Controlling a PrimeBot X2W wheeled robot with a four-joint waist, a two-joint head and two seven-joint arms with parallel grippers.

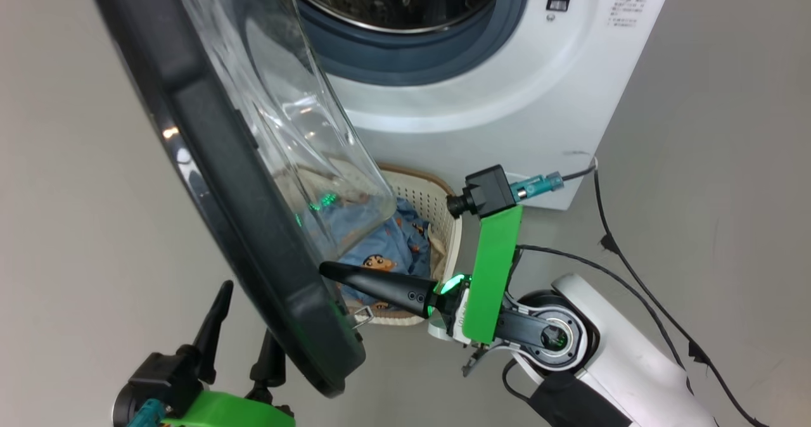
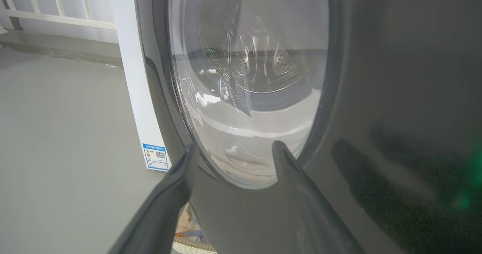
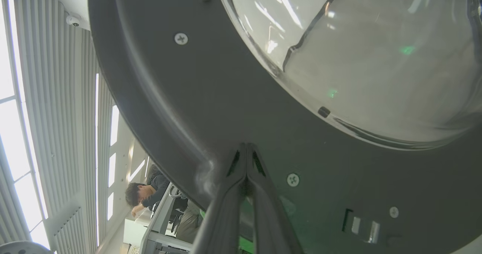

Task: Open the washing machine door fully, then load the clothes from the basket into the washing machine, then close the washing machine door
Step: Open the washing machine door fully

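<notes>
Black door, half swung out, has the right pincer, pinched together and empty, pressing its inner face. The left pincer gapes just outside. Just beyond the right pincer sits the basket of clothes. Opening step, I judge; next, open the right pincer and draw it back.

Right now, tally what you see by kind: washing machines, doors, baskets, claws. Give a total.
washing machine: 1
washing machine door: 1
basket: 1
claws: 2 (left claw open, right claw shut)
Total: 5
</notes>
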